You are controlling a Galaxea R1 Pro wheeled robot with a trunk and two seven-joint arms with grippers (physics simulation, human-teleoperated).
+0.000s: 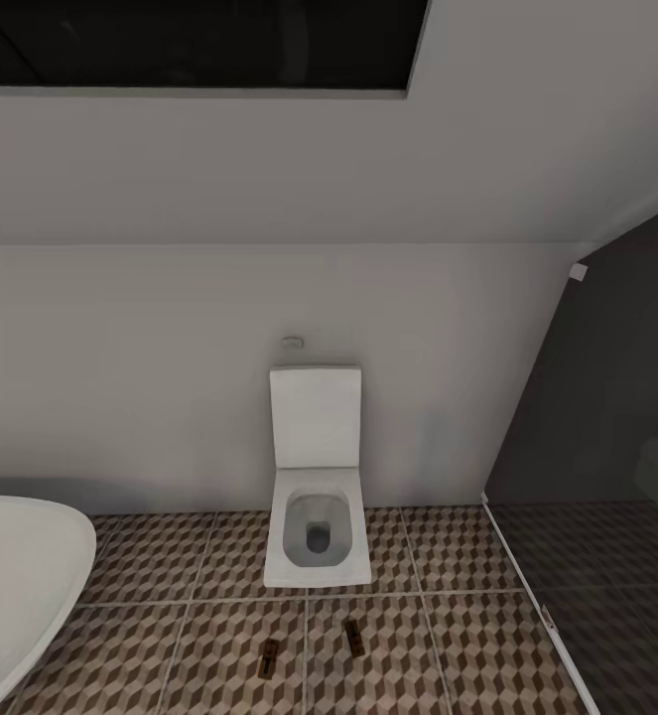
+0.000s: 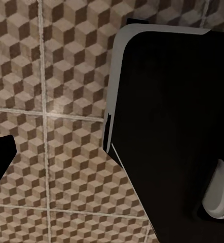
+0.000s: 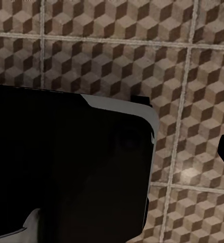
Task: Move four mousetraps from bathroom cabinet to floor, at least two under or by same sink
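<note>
Two flat brown mousetraps [image 1: 268,657] [image 1: 352,636] on cube-patterned bathroom floor [image 1: 448,655], at 6 o'clock from square white toilet [image 1: 317,477]. Jaw state: cannot tell

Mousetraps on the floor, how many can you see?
2: one mousetrap and a second mousetrap lie on the patterned floor in front of the toilet. Others may be out of view.
</note>
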